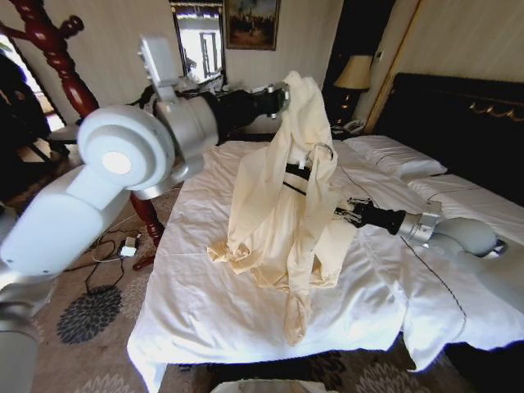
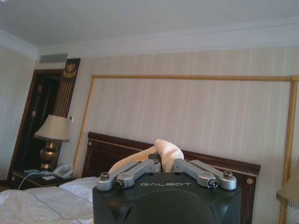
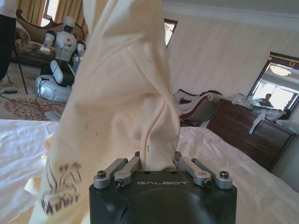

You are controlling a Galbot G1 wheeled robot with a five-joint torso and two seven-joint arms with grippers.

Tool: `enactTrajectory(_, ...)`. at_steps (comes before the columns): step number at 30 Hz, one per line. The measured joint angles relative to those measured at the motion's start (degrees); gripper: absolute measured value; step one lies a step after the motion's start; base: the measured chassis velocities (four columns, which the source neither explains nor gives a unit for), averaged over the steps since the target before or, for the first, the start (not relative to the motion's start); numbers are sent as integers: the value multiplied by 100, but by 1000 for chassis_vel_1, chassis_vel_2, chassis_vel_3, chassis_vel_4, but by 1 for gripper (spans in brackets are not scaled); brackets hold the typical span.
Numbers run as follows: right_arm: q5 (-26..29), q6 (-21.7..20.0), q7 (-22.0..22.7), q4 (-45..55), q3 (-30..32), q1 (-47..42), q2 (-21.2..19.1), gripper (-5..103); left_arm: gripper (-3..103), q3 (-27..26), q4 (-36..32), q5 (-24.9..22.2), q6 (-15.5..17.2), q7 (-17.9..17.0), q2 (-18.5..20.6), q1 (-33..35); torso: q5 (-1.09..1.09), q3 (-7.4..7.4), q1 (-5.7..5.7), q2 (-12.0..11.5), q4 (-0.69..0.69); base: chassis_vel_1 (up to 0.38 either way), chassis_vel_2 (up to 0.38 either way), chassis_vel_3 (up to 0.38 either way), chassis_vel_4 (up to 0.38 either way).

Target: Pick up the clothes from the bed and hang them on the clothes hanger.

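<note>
Both grippers pinch the clothes: left gripper high, right gripper lower. Garment hangs lengthwise; I see the hanger between them, nearer my right.

The clothes hang above the bed (hem on the sheet), between 2 claws.

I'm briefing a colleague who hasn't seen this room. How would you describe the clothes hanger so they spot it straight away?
Start at the wide white bed and find the cream-yellow clothes held up above its middle by the left tool. The clothes hanger sits partly inside that cloth, near the collar. It is the slim black bar with a thin silver wire hook, dark against pale fabric and sheets.
</note>
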Motion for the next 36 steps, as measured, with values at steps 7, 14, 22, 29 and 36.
enactTrajectory(7, -73, -98, 81, -88, -57, 4, -11, 20, 0, -135, -210, -64, -29, 110, 84, 163, 1, 0, 0, 0, -3, 0, 0, 0, 0)
enactTrajectory(14, -23, -115, 310, -27, -58, 5, -10, 20, 0, 322, -515, 82, -144, 130, -38, 361, 2, 0, 0, 0, -5, 0, 0, 0, 0)
enactTrajectory(22, 521, 257, -144, 68, -87, 19, 153, 20, 2, 477, -826, 637, -336, 372, 197, 950, 0, 0, 0, 0, -1, 0, 0, 0, 0)
enactTrajectory(29, 682, 448, -708, 145, -180, 30, 231, 20, 24, 190, -866, 990, -455, 644, 198, 981, 1, 0, 0, 0, -2, 0, 0, 0, 0)
enactTrajectory(36, 955, 670, -1392, -17, -156, 85, 257, 20, 51, -323, -1372, 1057, 322, 515, 918, 1698, 0, 0, 1, 0, -2, 0, 0, 0, 0)
